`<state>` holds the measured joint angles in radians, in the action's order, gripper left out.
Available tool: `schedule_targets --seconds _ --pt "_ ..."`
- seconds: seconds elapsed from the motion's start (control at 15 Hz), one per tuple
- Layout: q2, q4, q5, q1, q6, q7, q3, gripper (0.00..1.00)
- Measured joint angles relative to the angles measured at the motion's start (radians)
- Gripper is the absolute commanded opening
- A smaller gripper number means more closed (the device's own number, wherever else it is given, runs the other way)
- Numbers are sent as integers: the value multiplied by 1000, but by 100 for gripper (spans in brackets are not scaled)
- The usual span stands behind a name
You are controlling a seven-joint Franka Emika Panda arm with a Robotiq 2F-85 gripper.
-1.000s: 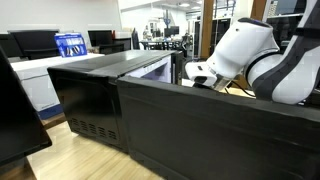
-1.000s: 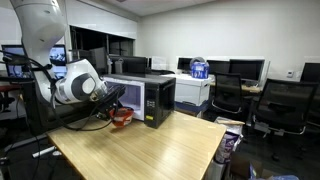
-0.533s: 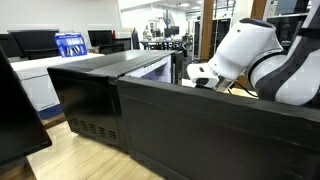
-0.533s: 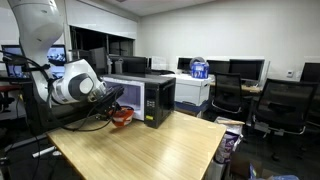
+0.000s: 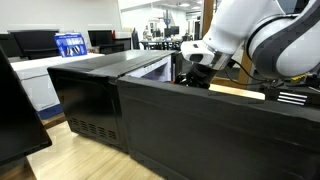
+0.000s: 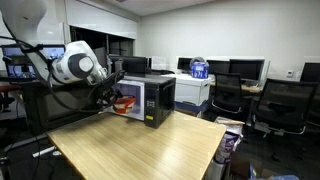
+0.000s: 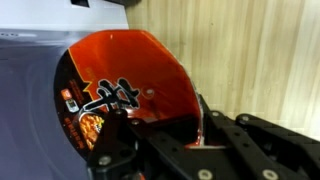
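An office that doubles as a robotics lab. The microwave stands on a pale wooden worktop, and behind it runs a row of dark monitors on white desks, with a blue container among the screens. Black swivel chairs are drawn up beyond the microwave's far side. A white robot arm reaches in beside the microwave, and past it an exterior view shows a bright open-plan room
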<state>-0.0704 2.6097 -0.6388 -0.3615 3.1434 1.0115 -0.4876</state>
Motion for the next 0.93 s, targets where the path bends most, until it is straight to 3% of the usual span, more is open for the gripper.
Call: schedule_targets --seconds 0.13,0.27,0.4,0.67,0.8,0.93 --pt "75 -9 -4 -9 -87 0 0 3" --pt "142 -12 -3 78 -162 0 105 3" --pt "193 -8 18 77 -213 13 127 3" --pt "247 13 237 -21 -320 236 99 3" --pt "257 -3 378 22 -402 368 166 3" --pt "255 -27 437 65 -449 430 208 3"
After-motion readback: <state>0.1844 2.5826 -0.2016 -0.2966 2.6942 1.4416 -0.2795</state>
